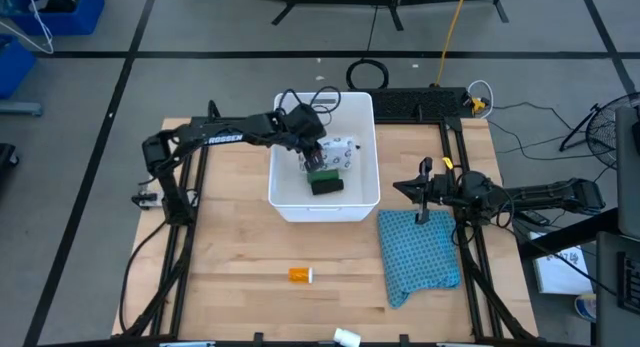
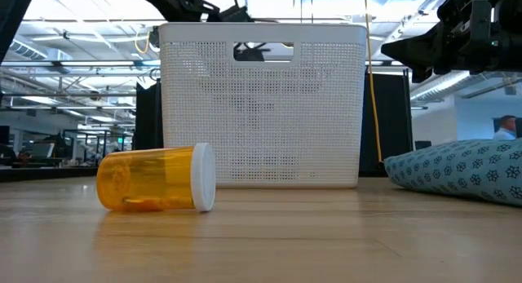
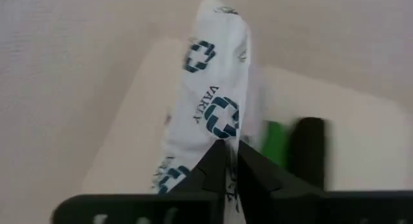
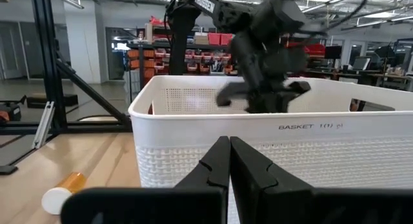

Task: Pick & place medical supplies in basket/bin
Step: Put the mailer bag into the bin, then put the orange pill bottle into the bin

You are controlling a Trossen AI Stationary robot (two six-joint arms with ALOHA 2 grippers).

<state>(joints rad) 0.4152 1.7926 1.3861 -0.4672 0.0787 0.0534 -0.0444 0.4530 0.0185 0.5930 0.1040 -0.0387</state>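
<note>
Two arms differ: left gripper (image 1: 318, 159) hangs inside the bin (image 1: 285, 202), jaws clenched on the packet (image 3: 216, 95) dangling lengthwise; right gripper (image 1: 424, 192), jaws closed empty, waits beside it.

"VARLY" w/ cross logos on white packet (image 3: 216, 101); "BASKET 101" on basket (image 4: 310, 126) rim; "ROSSEN" on left arm (image 1: 222, 139)

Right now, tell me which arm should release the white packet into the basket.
Left. Its end effector is shut on the white packet over the basket; the right end effector waits shut, beside the basket.
</note>
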